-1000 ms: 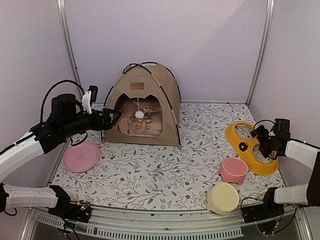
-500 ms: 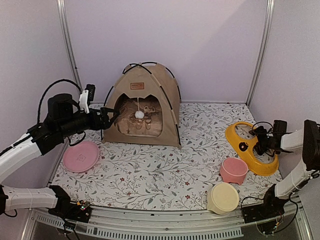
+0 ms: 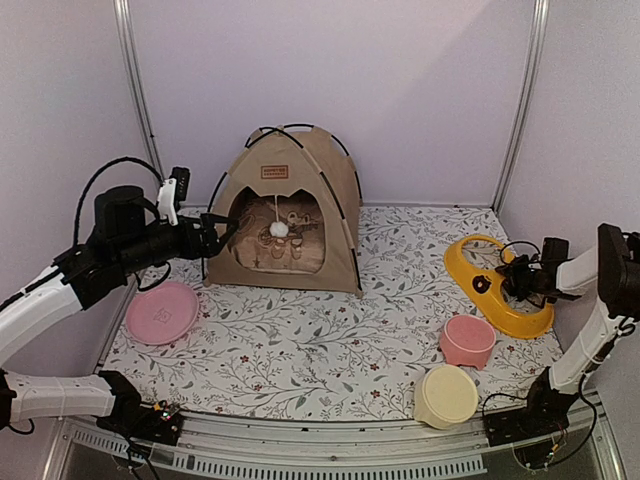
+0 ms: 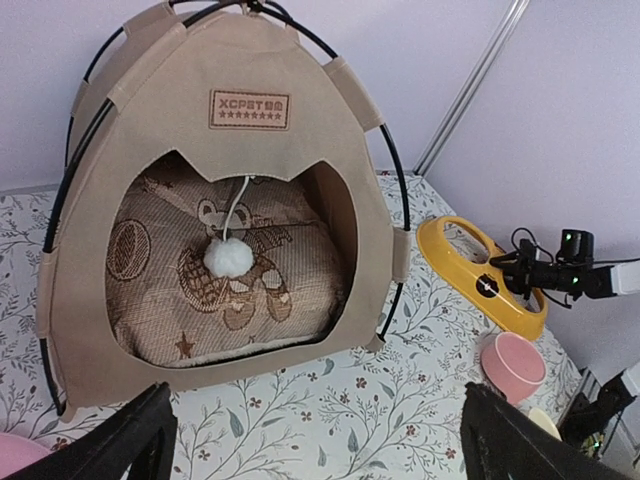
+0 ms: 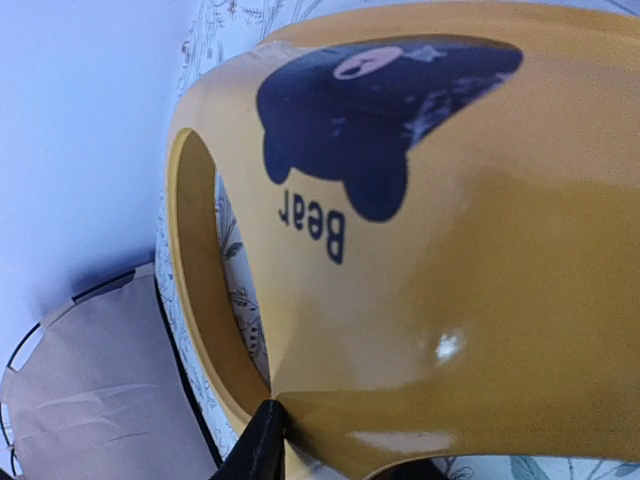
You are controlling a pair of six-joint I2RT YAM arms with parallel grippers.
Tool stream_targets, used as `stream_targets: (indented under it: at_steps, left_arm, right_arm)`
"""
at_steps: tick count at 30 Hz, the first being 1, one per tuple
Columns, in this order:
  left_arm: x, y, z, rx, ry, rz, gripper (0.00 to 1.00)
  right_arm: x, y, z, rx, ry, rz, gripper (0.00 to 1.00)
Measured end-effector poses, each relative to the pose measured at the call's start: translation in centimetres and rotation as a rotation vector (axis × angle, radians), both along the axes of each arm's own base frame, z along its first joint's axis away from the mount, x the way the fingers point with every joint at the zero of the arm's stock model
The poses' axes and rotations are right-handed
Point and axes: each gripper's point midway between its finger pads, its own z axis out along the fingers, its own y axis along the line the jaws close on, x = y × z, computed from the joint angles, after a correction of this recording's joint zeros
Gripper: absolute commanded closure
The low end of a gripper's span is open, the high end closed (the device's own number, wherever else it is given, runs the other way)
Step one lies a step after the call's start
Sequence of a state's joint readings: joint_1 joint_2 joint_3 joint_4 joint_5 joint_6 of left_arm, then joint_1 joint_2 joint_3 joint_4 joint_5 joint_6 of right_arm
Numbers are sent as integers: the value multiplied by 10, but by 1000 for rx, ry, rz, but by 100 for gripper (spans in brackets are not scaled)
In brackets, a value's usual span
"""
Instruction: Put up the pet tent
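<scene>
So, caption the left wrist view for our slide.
Open left gripper faces the upright pet tent; cushion inside, pom-pom dangling.

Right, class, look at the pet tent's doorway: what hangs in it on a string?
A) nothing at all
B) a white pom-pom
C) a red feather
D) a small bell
B: a white pom-pom dangles on a string in the doorway of the pet tent, in front of the bear-print cushion inside.
</scene>
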State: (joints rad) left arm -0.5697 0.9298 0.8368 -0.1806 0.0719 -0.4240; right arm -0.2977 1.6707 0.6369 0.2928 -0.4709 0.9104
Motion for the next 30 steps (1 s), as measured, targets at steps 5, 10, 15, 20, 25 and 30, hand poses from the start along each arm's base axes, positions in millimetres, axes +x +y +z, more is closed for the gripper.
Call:
stream_targets:
  at_steps: [5, 10, 15, 20, 25, 30]
  left_arm:
    - [0, -1, 3, -3, -4, -1, 1]
    - [1, -2, 4, -4, -3, -2, 1]
    - [3, -4, 3, -3, 5, -3, 1]
    - [4, -5, 3, -8, 7, 0, 1]
    - [5, -6, 2, -12, 16, 6, 0]
    - [8, -2, 1, -17, 23, 37, 1]
  right_arm:
    - [17, -1, 32, -7, -94, 32, 89]
    - [33, -1, 84, -66, -213, 76, 91]
    - [29, 5, 127, -106, -279, 111, 94]
    - [12, 36, 184, -124, -387, 197, 94]
    - [-14, 95, 223, -95, -473, 366, 94]
    - [-55, 185, 233, -20, -490, 611, 94]
